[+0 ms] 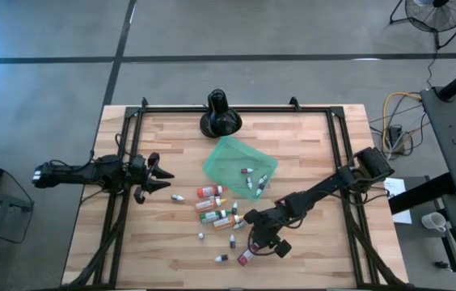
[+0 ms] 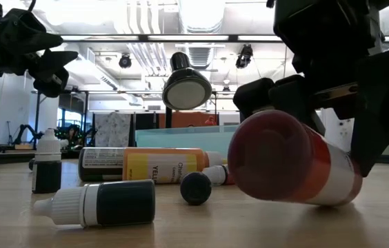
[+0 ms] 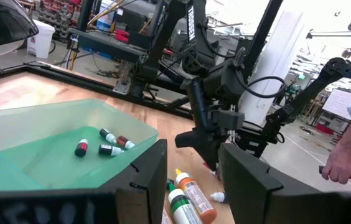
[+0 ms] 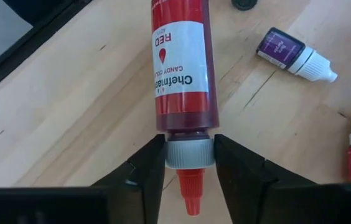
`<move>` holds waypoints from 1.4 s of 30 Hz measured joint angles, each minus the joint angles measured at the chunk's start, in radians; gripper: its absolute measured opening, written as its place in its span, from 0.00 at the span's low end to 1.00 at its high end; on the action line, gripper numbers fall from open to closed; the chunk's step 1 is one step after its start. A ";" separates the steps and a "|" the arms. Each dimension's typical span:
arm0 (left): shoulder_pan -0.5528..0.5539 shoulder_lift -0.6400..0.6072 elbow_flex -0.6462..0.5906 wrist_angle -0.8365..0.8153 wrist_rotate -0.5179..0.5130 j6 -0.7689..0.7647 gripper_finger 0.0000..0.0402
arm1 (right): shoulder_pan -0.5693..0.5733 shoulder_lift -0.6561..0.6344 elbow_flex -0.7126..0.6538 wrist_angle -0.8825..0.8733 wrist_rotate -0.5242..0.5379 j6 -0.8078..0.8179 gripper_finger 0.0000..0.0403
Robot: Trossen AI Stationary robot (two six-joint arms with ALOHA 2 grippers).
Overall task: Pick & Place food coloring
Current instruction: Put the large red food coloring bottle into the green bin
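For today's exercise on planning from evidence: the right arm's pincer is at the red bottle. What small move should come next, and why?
Probably close fully on the cap, then lift. The right pincer straddles the grey cap of the red bottle, which is tilted with its base off the table. The green tray already holds a few small bottles, so it is the likely destination. The left pincer waits apart.

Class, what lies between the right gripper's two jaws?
The red bottle's grey cap collar sits between the right gripper's jaws, shown in the right wrist view.
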 joint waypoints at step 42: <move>0.001 0.000 0.000 0.000 0.000 0.000 0.29 | -0.027 -0.010 -0.020 -0.013 0.127 0.270 0.26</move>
